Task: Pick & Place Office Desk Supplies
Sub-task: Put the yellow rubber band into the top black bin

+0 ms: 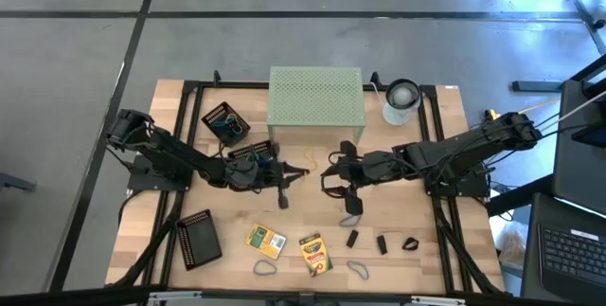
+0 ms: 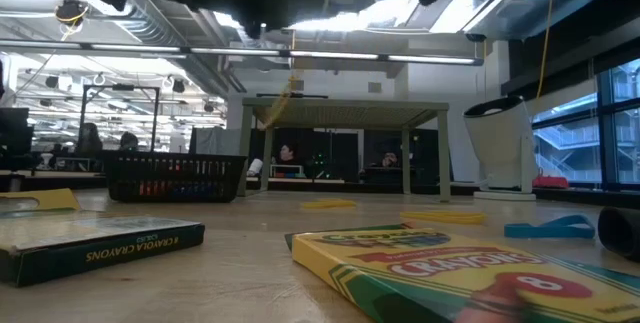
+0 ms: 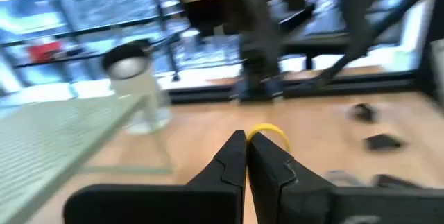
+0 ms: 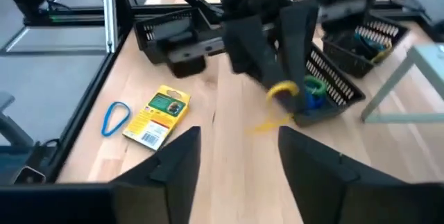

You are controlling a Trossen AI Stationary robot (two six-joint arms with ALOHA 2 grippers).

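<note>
At the centre of the high view my left fingers (image 3: pixel 247 143) were clenched on a yellow rubber band (image 3: pixel 269 134), lifted above the counter (image 1: pixel 312 221). My right fingers (image 4: pixel 239 156) stood released, facing them. Both crayon boxes (image 1: pixel 266 241) lay at lower centre, black clips (image 1: pixel 382 244) to their right.
</note>
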